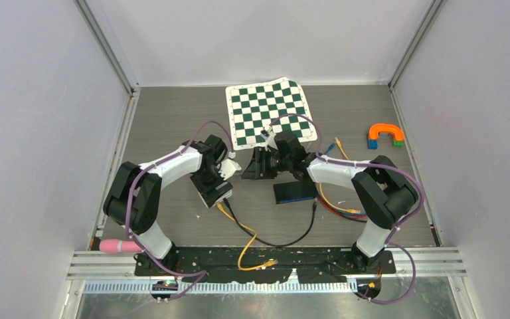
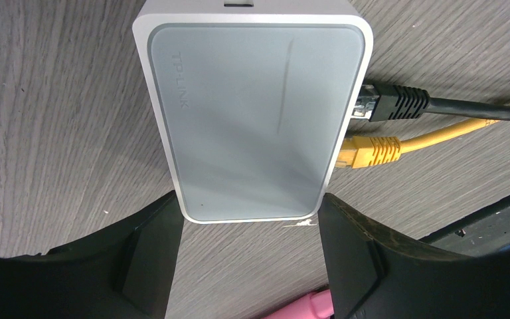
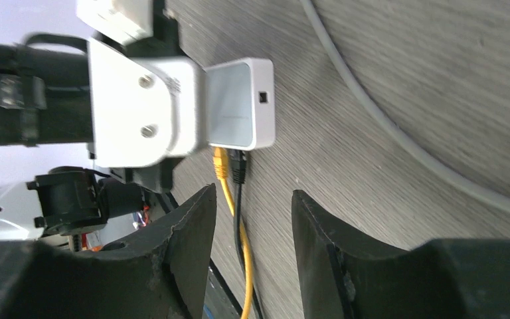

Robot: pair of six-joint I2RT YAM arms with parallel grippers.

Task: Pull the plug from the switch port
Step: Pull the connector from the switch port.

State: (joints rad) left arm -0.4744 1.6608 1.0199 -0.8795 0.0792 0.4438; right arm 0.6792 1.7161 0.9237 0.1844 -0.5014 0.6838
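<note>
Left claw (image 2: 249, 212) sits over the near end of the switch (image 2: 252, 113), one finger against each long side. Looks to me like it's clamped on the case, pinning it flat on the tabletop (image 2: 53, 100). Right claw (image 3: 252, 196) is spread apart with nothing in it, low over the wood and aimed at the port side from a little way off.

Two plugs go into the same side of the switch, right next to each other: a black plug (image 2: 395, 103) and a yellow plug (image 2: 372, 151), with their cables running off across the tabletop. The task doesn't say which one, so your guess is as good as mine.

Handling-wise, I'd bet the switch is a light, smooth plastic box that would just slide along with the cable if nobody held it, so pinning it makes sense. The plugs are small hard plastic with ribbed boots, and the cables are floppy. I'd take hold on the boot right behind the port, not the cable, and pull straight out in line with it. There's probably a latch tab, and I can't see which face it's on. Yanking at an angle could stress the port.
</note>
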